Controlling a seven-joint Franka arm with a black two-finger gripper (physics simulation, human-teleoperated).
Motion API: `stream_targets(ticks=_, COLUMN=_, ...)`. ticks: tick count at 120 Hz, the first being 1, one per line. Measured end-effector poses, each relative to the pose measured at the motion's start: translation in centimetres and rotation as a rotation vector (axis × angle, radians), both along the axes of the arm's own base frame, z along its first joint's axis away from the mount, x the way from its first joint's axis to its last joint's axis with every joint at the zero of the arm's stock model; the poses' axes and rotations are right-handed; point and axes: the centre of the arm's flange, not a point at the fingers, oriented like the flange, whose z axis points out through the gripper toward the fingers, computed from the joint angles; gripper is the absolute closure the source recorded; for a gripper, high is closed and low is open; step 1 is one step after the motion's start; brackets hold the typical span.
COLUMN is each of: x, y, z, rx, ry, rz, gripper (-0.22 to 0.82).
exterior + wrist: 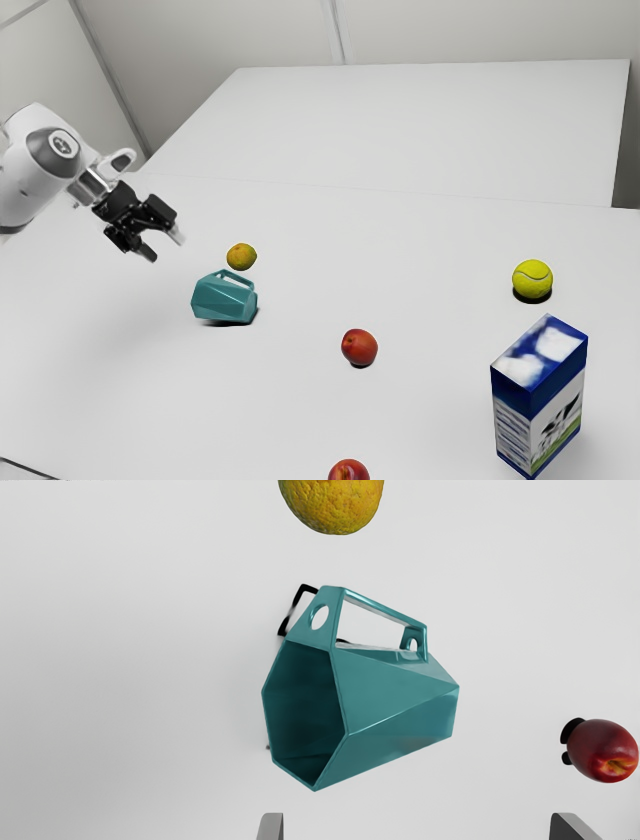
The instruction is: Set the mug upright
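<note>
While mug (395,692) is lying sideways, looking hard, slippery, jaws hanging wide apart, holding nothing; handle (332,597) looking best for grabbing.

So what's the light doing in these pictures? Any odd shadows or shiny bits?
In the exterior view, pale, fairly even light on the table, with small dark shadows beneath the tennis ball and the mug; in the wrist view, hard black shadow patches beside the mug's handle and the red fruit, a dark mug interior and thin bright glints along the mug's edges.
</note>
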Motion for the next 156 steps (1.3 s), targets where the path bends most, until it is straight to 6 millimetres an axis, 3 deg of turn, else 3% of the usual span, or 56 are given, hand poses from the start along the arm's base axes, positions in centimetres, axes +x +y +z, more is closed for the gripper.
stream_targets(ticks=14, x=0.4, y=-1.1, z=-2.5, rx=-0.059, ry=-0.028, rz=-0.024, gripper=0.03)
stream_targets(ticks=102, x=0.6, y=-0.3, z=-12.0, rx=-0.293, ry=-0.183, rz=-0.038, gripper=0.03)
stream_targets(ticks=156, x=-0.1, y=-1.7, z=-14.9, rx=-0.394, ry=-0.243, rz=-0.061, gripper=0.06)
